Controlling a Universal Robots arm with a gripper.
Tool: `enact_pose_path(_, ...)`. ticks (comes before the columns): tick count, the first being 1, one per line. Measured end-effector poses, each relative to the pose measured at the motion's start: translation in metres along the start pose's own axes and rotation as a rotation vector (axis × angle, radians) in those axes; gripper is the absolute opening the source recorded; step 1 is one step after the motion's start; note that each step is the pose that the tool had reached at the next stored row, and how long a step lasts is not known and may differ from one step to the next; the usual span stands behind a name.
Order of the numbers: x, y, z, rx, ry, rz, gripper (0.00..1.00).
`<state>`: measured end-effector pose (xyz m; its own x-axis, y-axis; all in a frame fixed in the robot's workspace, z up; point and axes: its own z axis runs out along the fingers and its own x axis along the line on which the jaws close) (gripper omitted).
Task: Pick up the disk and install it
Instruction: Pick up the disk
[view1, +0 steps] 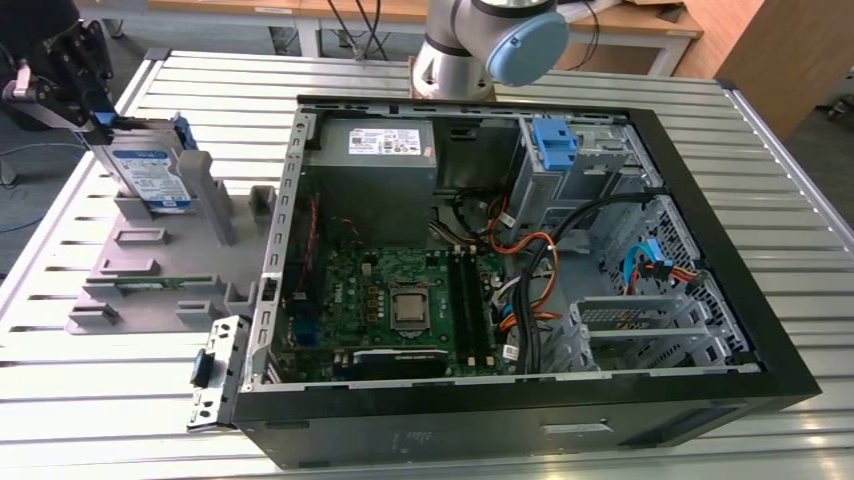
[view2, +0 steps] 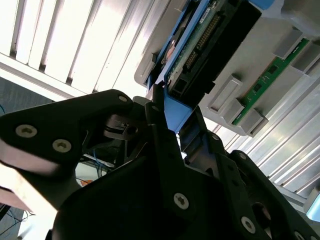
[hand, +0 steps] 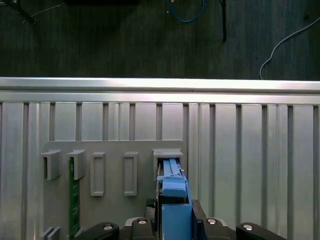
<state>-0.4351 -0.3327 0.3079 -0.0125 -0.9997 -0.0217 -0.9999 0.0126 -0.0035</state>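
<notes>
Okay, the gripper (view1: 110, 120) sat at the exterior view's far left, above the grey holder (view1: 140, 300). Its fingers (view2: 162, 131) were opening at the top edge of the disk (view1: 150, 175), with the blue rail (hand: 172, 199) between them. The disk stood upright on edge in a holder slot, with its white-and-blue label facing the exterior camera. In the first wrist view its far end sat inside a slot bracket; I couldn't tell if it had lifted at all. A green memory stick (hand: 74, 200) lay in another holder slot, apart from the disk. The holder rested on the slatted table (view1: 781, 180), just beside the open case (view1: 787, 380), on the exterior view's left. Inside the case were the power supply (view1: 380, 165), the motherboard (view1: 387, 300) and an upright blue latch (view1: 554, 140).
</notes>
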Motion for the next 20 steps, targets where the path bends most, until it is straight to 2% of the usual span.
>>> enact_pose_path(20, -0.0008, -0.0006, 0.0000, -0.0001, 0.0000, 0.002, 0.36)
